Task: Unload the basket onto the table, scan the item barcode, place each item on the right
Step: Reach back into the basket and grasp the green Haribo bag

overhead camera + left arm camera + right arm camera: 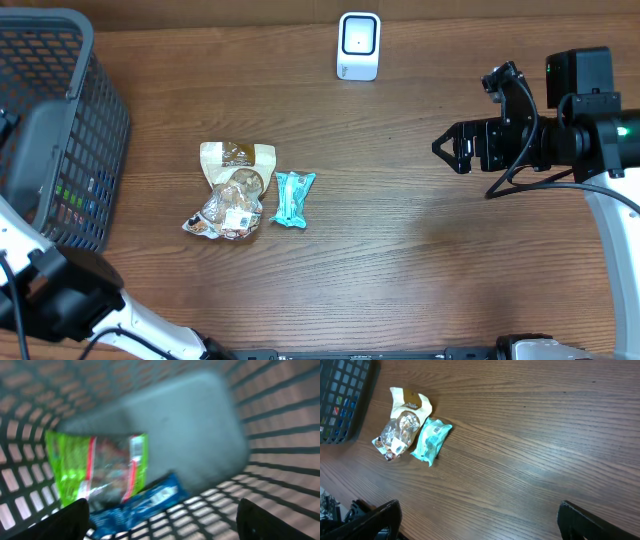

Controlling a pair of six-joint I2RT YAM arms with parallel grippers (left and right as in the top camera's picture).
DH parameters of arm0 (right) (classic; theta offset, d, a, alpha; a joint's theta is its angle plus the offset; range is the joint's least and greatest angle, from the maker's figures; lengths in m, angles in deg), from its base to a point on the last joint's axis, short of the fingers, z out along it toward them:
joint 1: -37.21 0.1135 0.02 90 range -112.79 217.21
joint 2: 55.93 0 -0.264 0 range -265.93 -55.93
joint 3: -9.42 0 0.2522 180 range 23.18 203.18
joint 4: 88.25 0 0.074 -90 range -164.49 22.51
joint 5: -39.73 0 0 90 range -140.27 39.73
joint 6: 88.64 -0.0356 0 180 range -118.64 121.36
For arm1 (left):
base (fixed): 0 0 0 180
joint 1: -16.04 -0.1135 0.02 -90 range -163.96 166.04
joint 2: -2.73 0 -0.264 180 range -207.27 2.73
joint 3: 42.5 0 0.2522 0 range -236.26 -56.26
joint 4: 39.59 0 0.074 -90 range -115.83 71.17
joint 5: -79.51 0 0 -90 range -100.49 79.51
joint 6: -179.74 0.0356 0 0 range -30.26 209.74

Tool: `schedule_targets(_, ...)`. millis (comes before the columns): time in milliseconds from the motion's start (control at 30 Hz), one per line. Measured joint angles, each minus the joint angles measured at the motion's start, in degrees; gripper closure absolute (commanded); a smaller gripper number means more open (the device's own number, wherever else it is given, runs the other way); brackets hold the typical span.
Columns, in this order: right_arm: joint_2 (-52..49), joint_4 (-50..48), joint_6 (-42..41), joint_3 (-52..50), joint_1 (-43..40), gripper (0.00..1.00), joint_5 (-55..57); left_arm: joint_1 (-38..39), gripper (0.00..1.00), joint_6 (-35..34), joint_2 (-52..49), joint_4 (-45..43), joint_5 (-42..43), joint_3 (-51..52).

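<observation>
The left wrist view is coming through badly blurred, so the print on the packets inside the basket [100, 130] is too smeared to read but a barcode is showing on the green one's corner. Of the left gripper [162, 517], only two dark fingertips [75, 520] are poking in at the bottom corners. They are standing wide apart with nothing between them. From overhead that gripper's fingers are outside the frame. The right gripper [480, 512] is likewise cut down to two black tips at the frame's lower corners, spread open and holding nothing.

A crinkly green packet [95, 467] with a red stripe is lying in the basket. It is overlapping a glossy blue packet [145, 505], and both are resting against a smooth gray rounded slab [185, 430]. The basket is dark plastic mesh with square holes.

Out on the wood-grain table [400, 260], left of centre, a snack bag [235, 190] is lying flat. It has a beige top and a clear, shiny lower half. A small teal packet [293, 198] is just touching its right side. Both are carrying pale labels, too small to make out. The white, rounded scanner [359, 45] is standing at the far edge, well apart from them. The right arm is hovering over bare wood on the right.
</observation>
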Motion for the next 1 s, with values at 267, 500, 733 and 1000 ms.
schedule_targets(267, -0.33, -0.09, 0.0, 0.0, -0.02, 0.0, 0.0, 0.35, 0.23, -2.34, -11.96, 3.17, -3.21, 0.0)
schedule_targets(500, -0.83, -0.13, 0.0, 0.0, -0.02, 0.0, 0.0, 0.35, 0.24, -3.23, -19.65, 2.95, -6.54, 0.94)
schedule_targets(733, -3.78, 0.55, 0.0, 0.0, -0.02, 0.0, 0.02, 0.28, 0.25, -3.63, -19.8, 0.68, -8.24, 7.06)
schedule_targets(1000, -4.7, 0.79, 0.02, 0.0, -0.02, 0.0, 0.07, -0.94, 0.28, -4.33, -17.73, -5.9, -8.61, 16.0)
